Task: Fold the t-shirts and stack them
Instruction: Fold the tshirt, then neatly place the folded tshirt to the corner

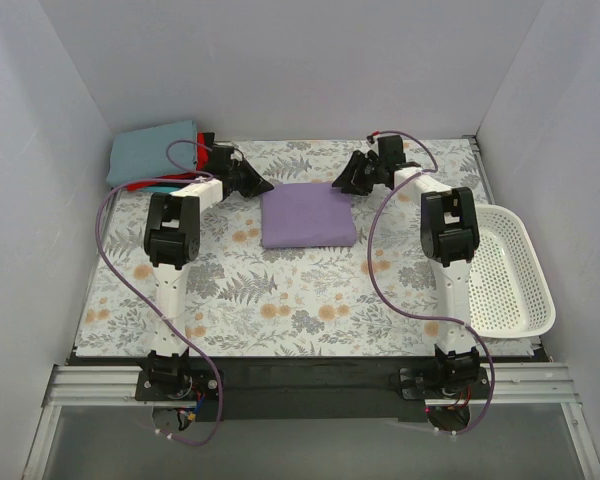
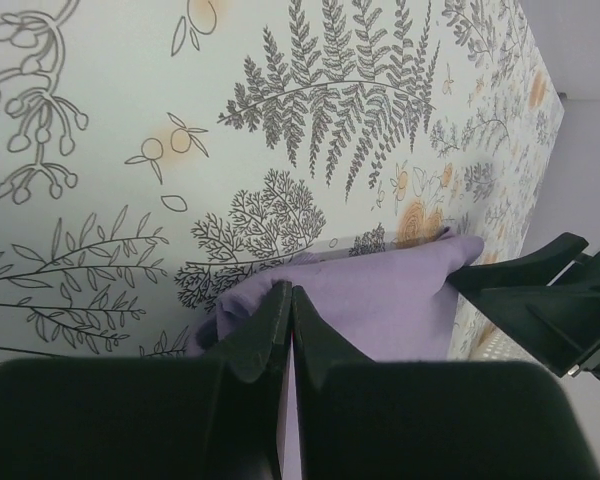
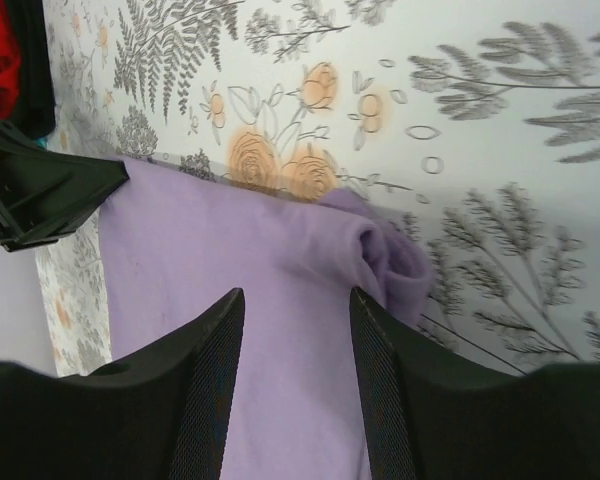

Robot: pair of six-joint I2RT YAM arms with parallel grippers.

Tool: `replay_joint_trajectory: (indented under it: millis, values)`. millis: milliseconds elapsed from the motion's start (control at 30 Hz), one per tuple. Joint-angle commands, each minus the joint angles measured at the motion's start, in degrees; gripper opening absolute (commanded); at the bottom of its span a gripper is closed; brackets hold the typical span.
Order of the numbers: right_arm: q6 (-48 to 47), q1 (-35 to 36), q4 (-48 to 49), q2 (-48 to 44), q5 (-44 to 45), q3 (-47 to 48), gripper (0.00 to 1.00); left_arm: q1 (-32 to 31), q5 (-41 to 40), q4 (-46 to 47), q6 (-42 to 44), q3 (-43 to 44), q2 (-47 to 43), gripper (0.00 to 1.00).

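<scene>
Tabletop (image 1: 310,300): floral-print cover, white walls on three sides.

Folded lavender t-shirt (image 1: 307,216): lies flat, a little past the table's middle toward the far edge, between the two grippers. Its far right corner is bunched into a small roll (image 3: 395,262).

Shirt stack at far left corner: grey-blue t-shirt (image 1: 152,152) on top, with red (image 1: 140,185) and teal (image 1: 165,190) edges showing below it. A black layer shows beside the red. The stack is well apart from the lavender shirt.

White mesh basket (image 1: 528,262): at the right edge, just beside the right arm's elbow.

Left gripper (image 1: 265,185): at the lavender shirt's far left corner, fingers (image 2: 270,325) pressed together with tips at the cloth edge. Whether cloth is caught between them I cannot tell.

Right gripper (image 3: 298,296): at the far right corner, fingers spread, hanging over the cloth just beside the bunched roll and gripping nothing.

Purple cables (image 1: 102,235): looped along both arms.
</scene>
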Motion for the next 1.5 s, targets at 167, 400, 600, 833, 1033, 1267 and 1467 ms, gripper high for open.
replay_joint_trajectory:
  millis: [167, 400, 600, 833, 1033, 1267, 1467]
  values:
    - [3.11, -2.49, 3.29, -0.32, -5.47, -0.78, 0.54, 1.78, 0.11, -2.27, 1.88, 4.92, -0.88, 0.11]
    - [1.97, -3.63, 3.29, -5.32, -6.09, -1.65, 0.58, 2.66, -0.67, -3.59, 5.48, 7.22, -8.69, 0.43]
    - [0.13, -3.9, 2.85, -11.83, -3.9, -5.77, 0.63, 2.66, -5.76, -10.88, 7.95, 2.31, -16.43, 0.55]
    - [-2.69, -3.72, 1.53, -21.05, -0.91, -14.9, 0.65, 2.57, -6.48, -25.55, 13.48, -2.79, -21.19, 0.56]
    - [-4.1, -3.46, 1.62, -26.32, -0.56, -21.33, 0.65, 2.31, 0.37, -29.78, 18.49, -5.44, -20.31, 0.59]
    - [-5.94, -2.58, 2.23, -30.11, 0.76, -27.75, 0.65, 0.38, 1.53, -28.38, 20.08, -8.16, -17.06, 0.64]
    - [-6.47, -1.96, 3.11, -33.19, 1.02, -31.45, 0.65, -0.32, -0.92, -28.03, 20.52, -4.74, -11.79, 0.64]
